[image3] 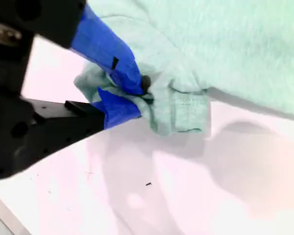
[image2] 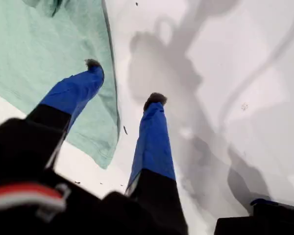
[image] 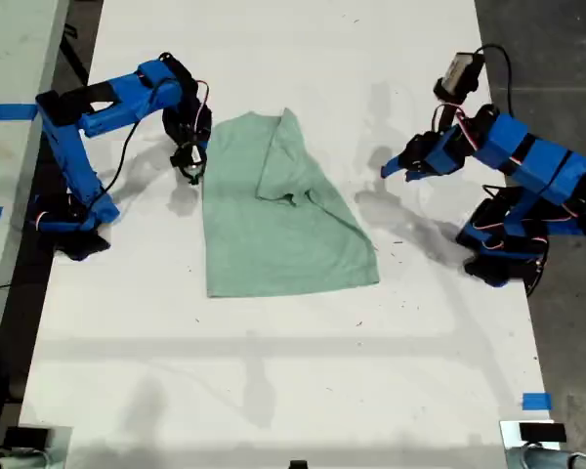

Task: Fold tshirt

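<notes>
Second wrist view: my second gripper (image3: 143, 90) has its jaws pinched on a bunched sleeve of the tshirt (image: 273, 220), mid-table. My first gripper (image2: 122, 81) hangs open, holding nothing. If you pull hard, the thin bite likely slips.

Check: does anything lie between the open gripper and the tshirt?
Nothing: in the exterior view only bare table, shadowed, separates my first gripper from the tshirt.
</notes>
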`<state>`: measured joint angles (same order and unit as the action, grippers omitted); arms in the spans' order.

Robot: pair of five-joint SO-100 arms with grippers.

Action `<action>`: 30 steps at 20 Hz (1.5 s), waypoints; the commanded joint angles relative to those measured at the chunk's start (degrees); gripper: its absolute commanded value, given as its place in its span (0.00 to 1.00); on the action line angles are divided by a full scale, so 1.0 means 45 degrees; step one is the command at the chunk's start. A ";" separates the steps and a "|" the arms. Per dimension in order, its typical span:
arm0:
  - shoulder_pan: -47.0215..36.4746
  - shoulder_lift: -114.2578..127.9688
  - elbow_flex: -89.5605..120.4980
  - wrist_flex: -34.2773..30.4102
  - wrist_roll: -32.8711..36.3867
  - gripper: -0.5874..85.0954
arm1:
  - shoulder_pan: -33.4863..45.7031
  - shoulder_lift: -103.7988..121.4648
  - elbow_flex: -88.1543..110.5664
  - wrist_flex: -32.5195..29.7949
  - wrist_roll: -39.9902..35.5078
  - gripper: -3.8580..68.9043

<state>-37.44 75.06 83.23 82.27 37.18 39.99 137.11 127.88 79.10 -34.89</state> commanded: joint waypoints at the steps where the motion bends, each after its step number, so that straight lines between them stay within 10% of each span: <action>1: 0.0332 0.2109 -0.0273 0.0645 -0.0195 0.01 | -0.0098 0.0391 -0.0059 -0.0117 0.0078 0.31; 10: 0.3516 -0.3574 -0.9551 0.0957 -0.0059 0.01 | -0.0078 0.0352 0.0078 -0.0234 0.0039 0.31; 17: 0.4375 -0.5977 -0.9668 -0.2500 0.0176 0.01 | -0.0176 0.0352 0.0117 -0.0254 0.0059 0.31; 19: 0.4395 -0.6602 -0.9707 -0.3301 0.0820 0.28 | -0.0215 0.0352 0.0137 -0.0254 0.0078 0.31; 30: 0.5410 0.0332 -0.4121 0.0391 -0.0859 0.35 | -0.1992 0.0332 0.0410 -0.0664 0.0391 0.33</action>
<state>-16.08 67.68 58.18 84.90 35.77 34.19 137.11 129.90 78.31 -33.84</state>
